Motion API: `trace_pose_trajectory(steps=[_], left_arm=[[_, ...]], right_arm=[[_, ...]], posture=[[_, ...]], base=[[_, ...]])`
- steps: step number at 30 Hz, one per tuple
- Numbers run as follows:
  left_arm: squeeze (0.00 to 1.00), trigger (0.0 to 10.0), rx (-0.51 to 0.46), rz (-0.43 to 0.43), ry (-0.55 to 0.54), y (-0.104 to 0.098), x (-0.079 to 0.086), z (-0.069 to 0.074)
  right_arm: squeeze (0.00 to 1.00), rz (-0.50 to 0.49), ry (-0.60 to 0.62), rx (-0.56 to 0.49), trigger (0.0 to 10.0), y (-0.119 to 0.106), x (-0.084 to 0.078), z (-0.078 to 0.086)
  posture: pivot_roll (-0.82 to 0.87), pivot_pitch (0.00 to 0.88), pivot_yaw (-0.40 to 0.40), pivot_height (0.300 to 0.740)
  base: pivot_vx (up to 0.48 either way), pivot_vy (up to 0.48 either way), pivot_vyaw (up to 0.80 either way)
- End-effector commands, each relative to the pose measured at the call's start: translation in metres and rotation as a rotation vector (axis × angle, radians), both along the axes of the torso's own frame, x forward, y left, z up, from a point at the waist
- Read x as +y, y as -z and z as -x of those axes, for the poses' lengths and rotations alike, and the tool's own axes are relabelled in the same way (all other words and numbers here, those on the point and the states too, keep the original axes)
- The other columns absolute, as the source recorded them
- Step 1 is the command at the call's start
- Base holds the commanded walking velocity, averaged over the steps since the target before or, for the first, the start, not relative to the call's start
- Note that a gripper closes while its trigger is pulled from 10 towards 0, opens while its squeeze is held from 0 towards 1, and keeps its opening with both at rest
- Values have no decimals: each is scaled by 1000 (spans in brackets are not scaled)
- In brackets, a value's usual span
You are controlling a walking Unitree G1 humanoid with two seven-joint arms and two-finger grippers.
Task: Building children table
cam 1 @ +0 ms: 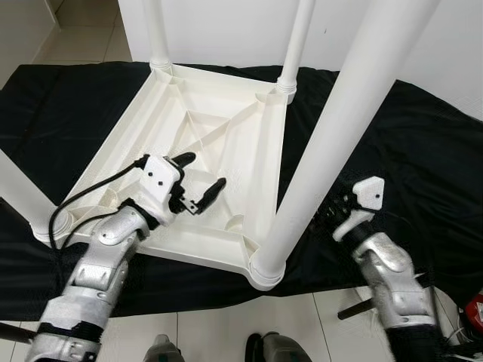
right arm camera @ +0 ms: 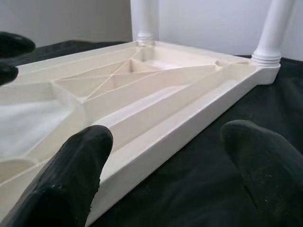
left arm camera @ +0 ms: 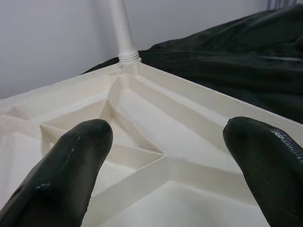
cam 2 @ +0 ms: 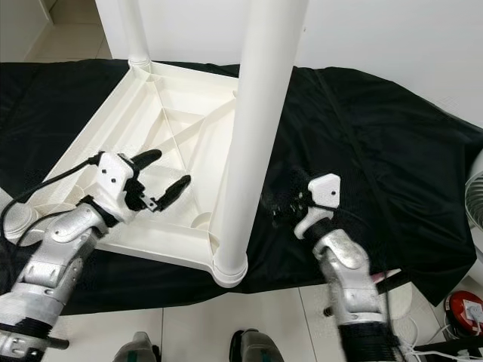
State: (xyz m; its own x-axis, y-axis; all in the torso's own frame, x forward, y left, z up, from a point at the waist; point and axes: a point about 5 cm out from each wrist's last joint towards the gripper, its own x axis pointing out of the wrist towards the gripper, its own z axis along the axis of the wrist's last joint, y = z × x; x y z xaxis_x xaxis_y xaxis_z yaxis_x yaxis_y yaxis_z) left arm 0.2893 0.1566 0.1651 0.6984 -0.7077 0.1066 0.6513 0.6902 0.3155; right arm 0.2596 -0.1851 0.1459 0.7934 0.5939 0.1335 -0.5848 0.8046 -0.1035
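A white plastic table top [cam 1: 219,128] lies upside down on a black cloth [cam 1: 423,151], ribs facing up. White legs stand in its corners: two far ones [cam 1: 156,34] [cam 1: 298,38], one at the left [cam 1: 15,188], and a near one [cam 1: 339,128] rising toward me. My left gripper [cam 1: 204,170] hovers open over the ribbed underside near the front edge, nothing between its fingers [left arm camera: 71,165]. My right gripper [cam 1: 332,207] is open just above the cloth, right of the near leg's base. In its wrist view it faces the top's side rim [right arm camera: 189,123].
The cloth covers a raised table on a tiled floor [cam 1: 226,324] before a white wall [cam 2: 377,38]. My feet [cam 1: 264,351] stand at the cloth's near edge. A red object [cam 2: 464,309] and cables lie at the right, with a fan's edge [cam 2: 475,204] beside them.
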Motion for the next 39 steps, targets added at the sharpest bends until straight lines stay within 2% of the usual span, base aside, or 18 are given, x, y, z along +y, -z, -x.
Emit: trace_pose_trajectory(steps=[1,2,7,9,11,13,14,16,18,22,25,27,29,30,32,35,37,39], left_arm=[[0,10000,-13,-41,113,-4,-3,13],[0,10000,2,-60,164,-4,-3,21],[0,10000,11,-113,249,-1,-6,35],[0,10000,47,-168,326,6,-7,48],[0,10000,47,-168,326,6,-7,48],[0,10000,59,-241,339,16,-5,52],[0,10000,59,-241,339,16,-5,52],[0,10000,64,-285,344,23,-2,52],[0,10000,72,-303,347,26,-1,50],[0,10000,78,-312,346,27,-1,48],[0,10000,78,-321,339,26,-2,43],[0,10000,78,-321,339,26,-2,43],[0,10000,65,-326,313,24,-1,40],[0,10000,65,-326,313,24,-1,40],[0,10000,55,-319,288,22,0,38],[0,10000,50,-313,279,23,0,38],[0,10000,42,-299,266,22,-1,36],[0,10000,39,-296,263,22,-1,36]], right_arm=[[0,-2,-93,14,10000,-8,-4,8],[0,16,-144,30,10000,-11,-7,14],[0,59,-240,66,10000,-12,-10,25],[0,142,-375,141,10000,-6,-15,44],[0,142,-375,141,10000,-6,-15,44],[0,208,-514,226,10000,2,-16,64],[0,208,-514,226,10000,2,-16,64],[0,235,-613,272,10000,4,-13,75],[0,243,-673,283,10000,4,-8,77],[0,247,-700,270,10000,3,-1,74],[0,240,-683,196,10000,1,16,57],[0,240,-683,196,10000,1,16,57],[0,223,-625,147,10000,2,29,43],[0,223,-625,147,10000,2,29,43],[0,195,-590,132,10000,7,40,35],[0,168,-585,135,10000,9,46,34],[0,106,-577,130,10000,12,59,29],[0,89,-573,124,10000,13,63,28]], posture=[[31,42,-28,740],[32,46,-22,740],[34,51,-18,740],[35,59,-18,740],[35,59,-18,740],[34,65,-11,740],[34,65,-11,740],[33,66,-5,740],[32,67,2,740],[31,66,1,740],[39,64,1,740],[39,64,1,740],[56,59,-17,740],[56,59,-17,740],[64,58,-22,740],[70,55,-31,740],[72,52,-38,740],[72,52,-38,740]], base=[[0,0,0],[0,0,0],[0,0,0],[0,0,0],[0,0,0],[0,0,0],[0,0,0],[0,0,0],[0,0,0],[0,0,0],[0,0,0],[0,0,0],[0,0,0],[0,0,0],[0,0,0],[0,0,0],[0,0,0],[0,0,0]])
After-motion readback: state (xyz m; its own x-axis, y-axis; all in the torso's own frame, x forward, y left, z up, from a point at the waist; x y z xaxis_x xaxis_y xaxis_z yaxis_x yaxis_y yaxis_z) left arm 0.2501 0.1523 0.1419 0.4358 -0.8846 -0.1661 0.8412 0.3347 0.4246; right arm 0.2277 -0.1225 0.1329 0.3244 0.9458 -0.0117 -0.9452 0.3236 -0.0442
